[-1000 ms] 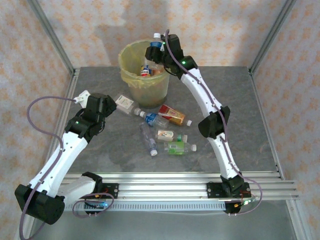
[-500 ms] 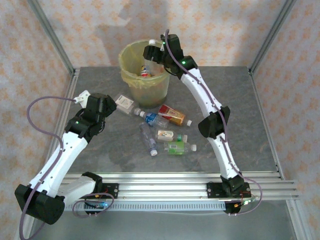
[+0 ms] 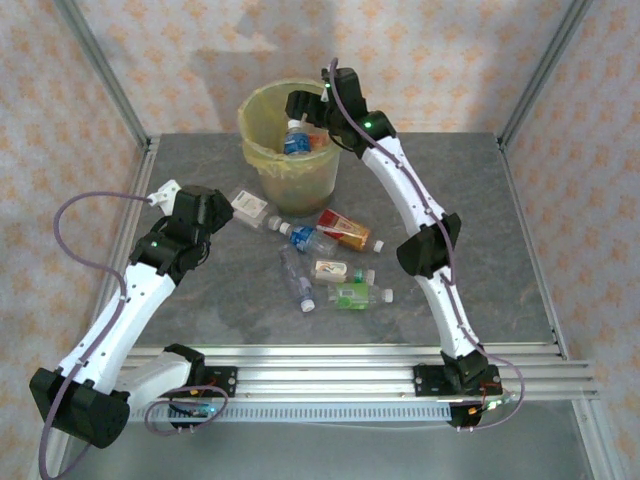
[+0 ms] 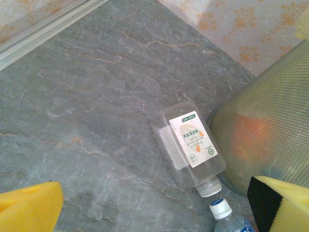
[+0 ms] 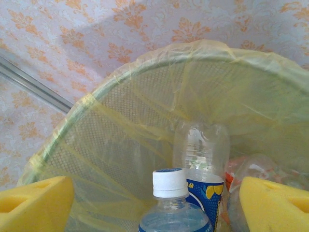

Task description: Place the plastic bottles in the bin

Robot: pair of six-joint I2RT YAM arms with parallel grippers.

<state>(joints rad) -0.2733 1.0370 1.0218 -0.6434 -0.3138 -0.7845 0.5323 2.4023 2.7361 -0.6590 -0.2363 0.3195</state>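
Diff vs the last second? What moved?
The right gripper let go of the blue-labelled bottle it held above the bin; the bottle dropped and now rests inside. Its jaws are open over the rim. The left gripper and the loose bottles stayed put.

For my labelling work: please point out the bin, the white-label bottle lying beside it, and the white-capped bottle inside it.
bin (image 3: 300, 185), top external view, on its outer wall.
white-label bottle (image 4: 194, 141), left wrist view, on its label.
white-capped bottle (image 5: 169, 182), right wrist view, on its cap.
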